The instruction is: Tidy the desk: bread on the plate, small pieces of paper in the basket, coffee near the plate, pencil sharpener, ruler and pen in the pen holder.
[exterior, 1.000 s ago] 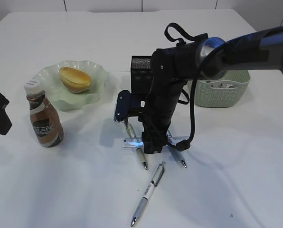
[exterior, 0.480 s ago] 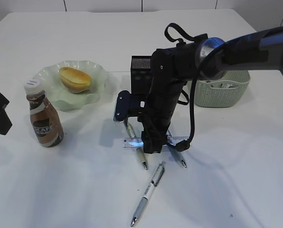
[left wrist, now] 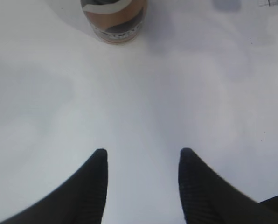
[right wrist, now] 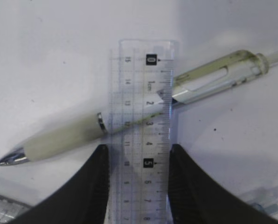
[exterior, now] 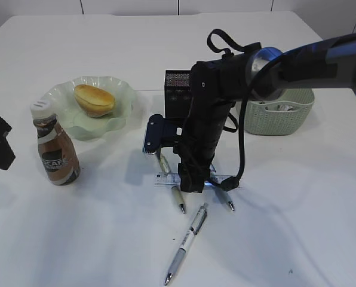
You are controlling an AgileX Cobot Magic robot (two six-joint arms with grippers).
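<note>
Right gripper [right wrist: 138,156] is down at the desk [exterior: 297,239] in the middle of the exterior frame, and the wrist view gives the detail: its two black fingers [right wrist: 98,186] stand either side of the transparent ruler [right wrist: 141,130], right at its long edges. They flank it closely; whether they actually pinch it, I cannot tell. The ruler lies flat across a cream-barrelled pen [right wrist: 129,116], which runs on a slant from lower left to upper right of the wrist frame.

In the exterior view, a second pen [exterior: 186,243] lies below the arm, toward the bottom centre.

The left gripper [left wrist: 141,161] hangs half open over bare desk, nothing between its tips, with the coffee [left wrist: 113,21] at the top edge of its wrist view. In the exterior frame the bottle stands at left, just below the plate [exterior: 121,89], and the bread [exterior: 94,99] sits on that plate. Behind the right arm stands the black pen holder [exterior: 177,89]; the basket [exterior: 279,116] is to the right of it.
</note>
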